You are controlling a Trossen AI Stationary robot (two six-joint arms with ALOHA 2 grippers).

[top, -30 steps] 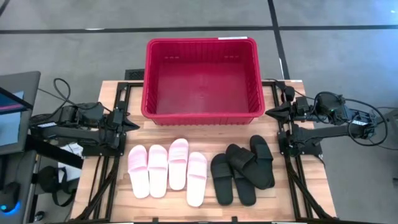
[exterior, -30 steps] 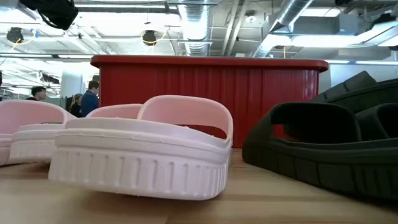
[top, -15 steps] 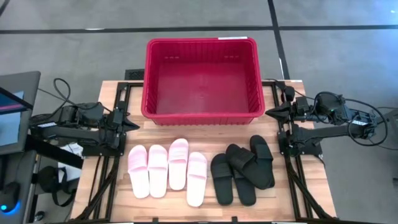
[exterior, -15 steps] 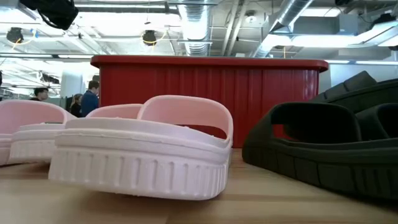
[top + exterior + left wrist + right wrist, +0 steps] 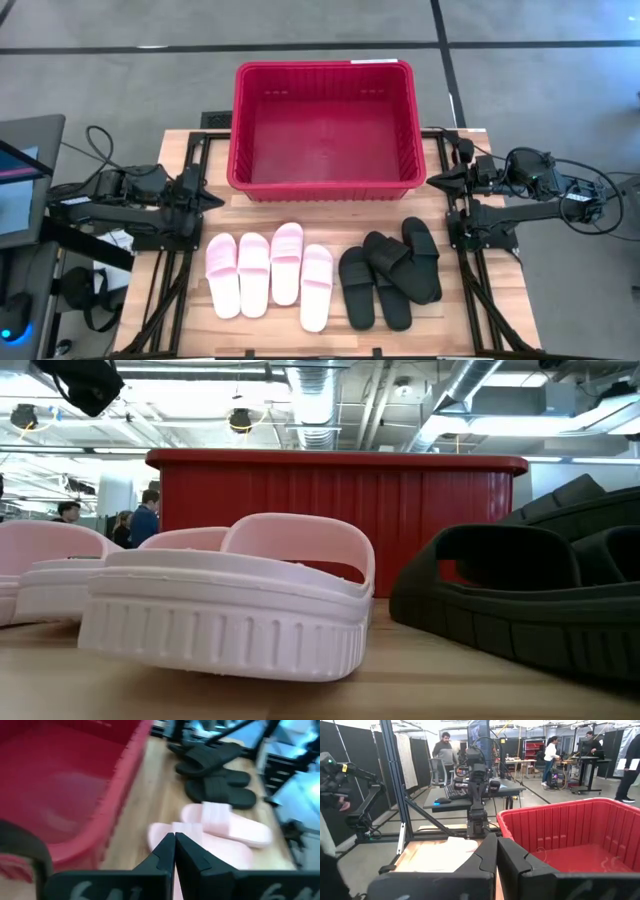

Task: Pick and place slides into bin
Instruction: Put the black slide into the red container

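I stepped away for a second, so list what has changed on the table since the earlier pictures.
Nothing has visibly changed. The pink slides and black slides lie where they were in front of the red bin, which holds nothing. Both arms wait at the table's sides, left tool and right tool shut.

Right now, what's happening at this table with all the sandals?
Nothing is being handled yet. The left hand sits shut at the table's left edge, and the right hand sits shut at the right edge, neither touching anything. Four pink slides lie side by side on the wood, with the black slides bunched and partly overlapping beside them. The red bin stands behind them with no slides inside. In the room beyond the table, people are standing at work desks.
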